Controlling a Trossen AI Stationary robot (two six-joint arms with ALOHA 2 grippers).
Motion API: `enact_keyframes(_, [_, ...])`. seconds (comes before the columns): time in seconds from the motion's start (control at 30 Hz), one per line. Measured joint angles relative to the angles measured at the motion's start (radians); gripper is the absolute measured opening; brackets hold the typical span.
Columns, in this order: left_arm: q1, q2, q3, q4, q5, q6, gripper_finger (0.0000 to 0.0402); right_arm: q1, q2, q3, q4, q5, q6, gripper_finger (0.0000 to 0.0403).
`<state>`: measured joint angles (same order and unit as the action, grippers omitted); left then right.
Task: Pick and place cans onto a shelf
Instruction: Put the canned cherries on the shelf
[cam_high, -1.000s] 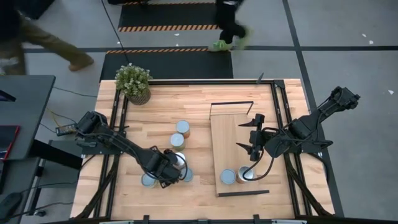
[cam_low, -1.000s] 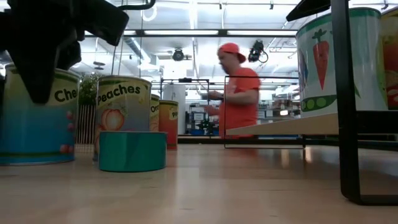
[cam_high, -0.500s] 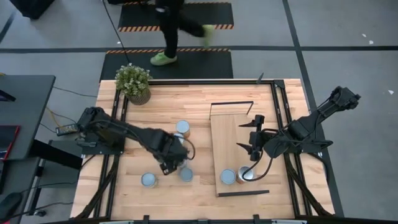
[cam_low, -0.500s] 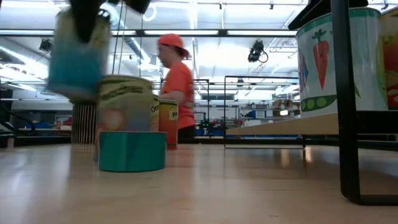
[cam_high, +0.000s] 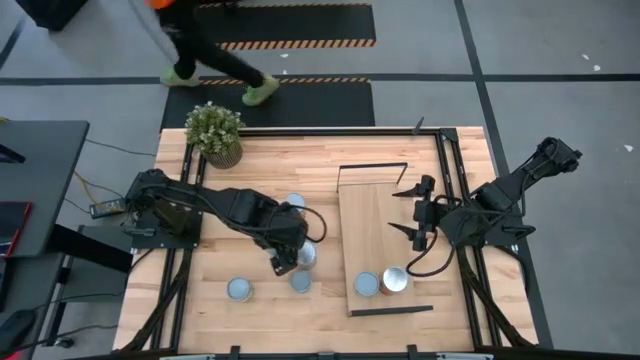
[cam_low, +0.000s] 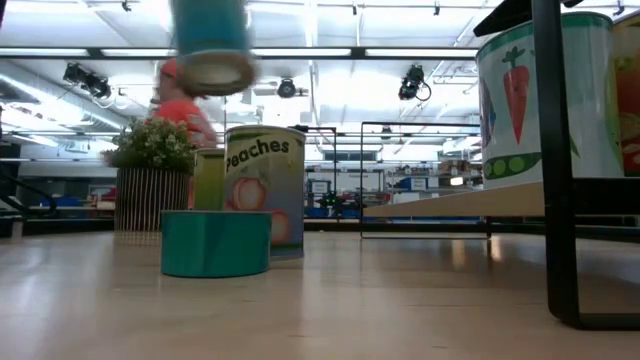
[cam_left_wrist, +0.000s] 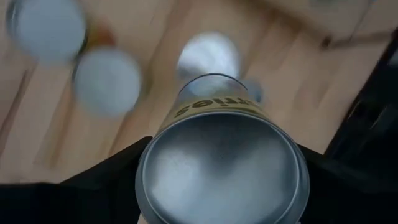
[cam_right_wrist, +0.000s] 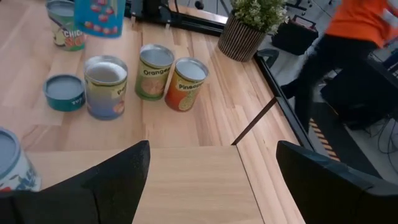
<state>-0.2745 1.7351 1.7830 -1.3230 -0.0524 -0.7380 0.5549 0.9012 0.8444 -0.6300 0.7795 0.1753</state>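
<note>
My left gripper (cam_high: 302, 250) is shut on a blue-sided can (cam_high: 307, 257) with a silver top (cam_left_wrist: 221, 168), held high over the table's middle; the low view shows only its lower part (cam_low: 212, 45). Four cans (cam_right_wrist: 154, 71) and a short teal tin (cam_low: 215, 243) stand on their bases on the table. The shelf (cam_high: 372, 235) lies right of centre, with two cans (cam_high: 367, 284) standing at its near end. My right gripper (cam_high: 418, 213) is open and empty over the shelf's right edge, its fingers (cam_right_wrist: 118, 180) above the board (cam_right_wrist: 186, 180). My left gripper pinches the blue can between its two fingers, which lie on opposite sides of the side wall (cam_left_wrist: 142, 186) just below the silver top. The fingers come from above, pointing down. The can hangs lifted clear of the table, its bottom rim (cam_low: 214, 75) slightly tilted.
A potted plant (cam_high: 215, 133) stands at the table's far left corner. One of the cans stands near the front left. The shelf's black end frames (cam_high: 372, 170) rise at its short ends. A person (cam_high: 200, 40) walks past beyond the far edge.
My left gripper has lifted the blue can off the table left of centre and carried it up and a little toward the far right. My right gripper has drawn back a little from the shelf's cans toward the far edge.
</note>
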Motion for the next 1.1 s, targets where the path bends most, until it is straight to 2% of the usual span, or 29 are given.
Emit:
enact_keyframes(0.2, [0.035, 0.085, 0.000, 0.247, -0.024, 0.104, 0.0316, 0.000, 0.002, 0.000, 0.000, -0.019, 0.018, 0.0357])
enact_keyframes(0.37, [0.082, 0.193, 0.008, 0.414, 0.049, 0.211, 0.0316, 0.003, -0.010, 0.000, -0.020, -0.023, 0.046, 0.0357])
enact_keyframes(0.5, [0.119, 0.287, 0.099, 0.398, 0.074, 0.300, 0.0316, 0.007, -0.041, 0.000, -0.041, -0.025, 0.068, 0.0357])
enact_keyframes(0.8, [0.180, 0.490, 0.388, 0.280, 0.080, 0.539, 0.0316, 0.006, -0.081, 0.000, -0.053, -0.023, 0.052, 0.0357])
enact_keyframes(1.1, [0.241, 0.559, 0.443, 0.269, 0.128, 0.695, 0.0318, 0.006, -0.084, 0.000, -0.058, -0.040, 0.064, 0.0357])
